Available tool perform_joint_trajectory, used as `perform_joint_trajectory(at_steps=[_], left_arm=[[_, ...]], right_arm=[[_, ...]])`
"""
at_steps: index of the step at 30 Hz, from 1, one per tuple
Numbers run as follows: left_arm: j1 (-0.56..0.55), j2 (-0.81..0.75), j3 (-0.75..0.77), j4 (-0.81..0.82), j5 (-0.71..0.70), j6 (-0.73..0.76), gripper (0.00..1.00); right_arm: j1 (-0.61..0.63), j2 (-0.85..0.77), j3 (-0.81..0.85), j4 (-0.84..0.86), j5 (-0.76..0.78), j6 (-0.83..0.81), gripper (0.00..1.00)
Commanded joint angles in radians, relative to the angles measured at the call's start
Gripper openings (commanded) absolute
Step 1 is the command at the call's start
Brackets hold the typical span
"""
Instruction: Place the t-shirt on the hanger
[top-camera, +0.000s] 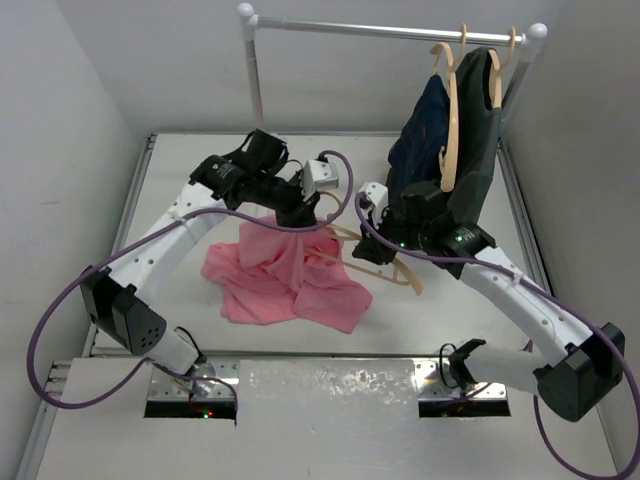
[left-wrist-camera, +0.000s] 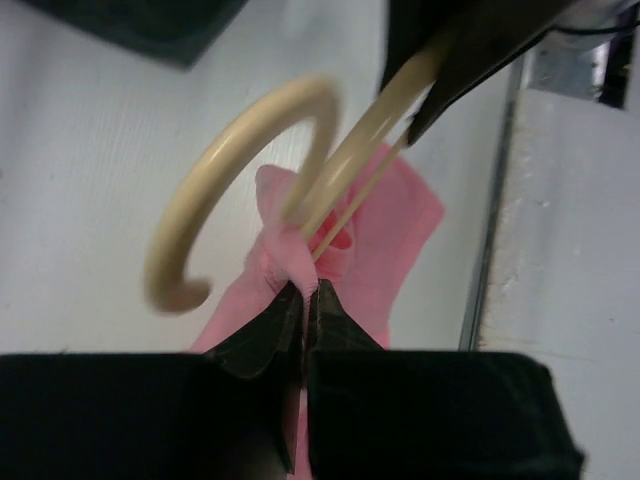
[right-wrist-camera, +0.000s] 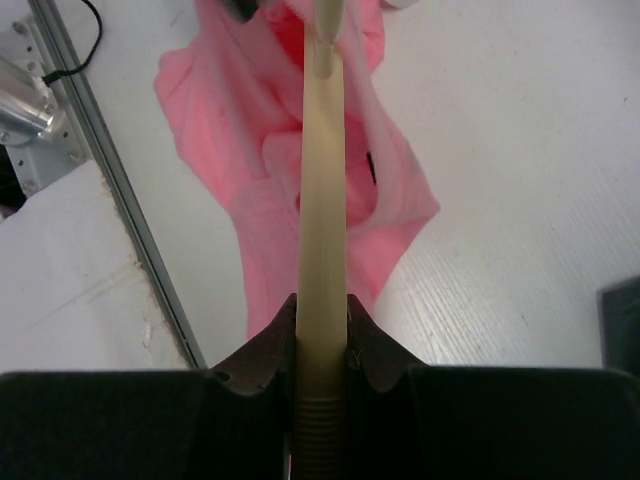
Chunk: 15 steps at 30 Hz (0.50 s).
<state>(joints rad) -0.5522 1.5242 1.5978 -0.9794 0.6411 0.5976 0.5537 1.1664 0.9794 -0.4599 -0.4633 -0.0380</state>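
Observation:
The pink t-shirt (top-camera: 285, 275) lies crumpled on the white table, its top edge lifted. My left gripper (top-camera: 298, 210) is shut on a fold of the t-shirt (left-wrist-camera: 375, 240) and holds it up; in the left wrist view its tips (left-wrist-camera: 306, 297) pinch the pink cloth. The tan wooden hanger (top-camera: 375, 262) passes into the lifted cloth; its hook (left-wrist-camera: 215, 190) curls just above my left fingers. My right gripper (top-camera: 385, 225) is shut on one arm of the hanger (right-wrist-camera: 323, 200), which runs straight out over the t-shirt (right-wrist-camera: 250, 150).
A metal rail (top-camera: 400, 28) at the back carries two like hangers with a navy garment (top-camera: 425, 130) and a dark grey-green garment (top-camera: 478, 140), right behind my right arm. The table's metal edge strip (right-wrist-camera: 120, 190) runs near the t-shirt.

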Motion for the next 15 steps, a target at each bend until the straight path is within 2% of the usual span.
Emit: perform_joint_trajectory(at_steps=[1, 3, 4, 5, 6, 10, 12, 13, 15], left_arm=[[-0.049, -0.024, 0.119, -0.053, 0.126, 0.016, 0.0], [-0.058, -0.036, 0.122, -0.059, 0.135, 0.016, 0.0], [-0.058, -0.042, 0.108, -0.058, 0.126, 0.03, 0.07], [-0.058, -0.047, 0.091, -0.058, 0.091, 0.039, 0.16], [-0.06, -0.055, 0.064, -0.058, 0.074, 0.048, 0.37], [-0.052, -0.071, 0.01, -0.035, -0.01, 0.062, 0.75], [-0.008, -0.09, -0.004, -0.027, -0.008, 0.059, 0.81], [0.053, -0.108, -0.006, -0.024, 0.011, 0.059, 0.91], [0.127, -0.127, -0.03, -0.024, 0.02, 0.077, 0.91]], right_arm=[[0.009, -0.065, -0.033, 0.176, -0.051, 0.03, 0.0], [0.009, -0.082, -0.068, 0.213, -0.055, 0.064, 0.0], [0.011, -0.086, -0.079, 0.222, -0.058, 0.067, 0.0], [0.012, -0.091, -0.093, 0.233, -0.063, 0.072, 0.0], [0.012, -0.096, -0.128, 0.259, -0.064, 0.081, 0.0], [0.028, -0.094, -0.263, 0.398, -0.097, 0.151, 0.0], [0.038, -0.093, -0.356, 0.528, -0.115, 0.211, 0.0], [0.048, -0.082, -0.384, 0.574, -0.115, 0.23, 0.0], [0.051, -0.06, -0.442, 0.679, -0.123, 0.282, 0.0]])
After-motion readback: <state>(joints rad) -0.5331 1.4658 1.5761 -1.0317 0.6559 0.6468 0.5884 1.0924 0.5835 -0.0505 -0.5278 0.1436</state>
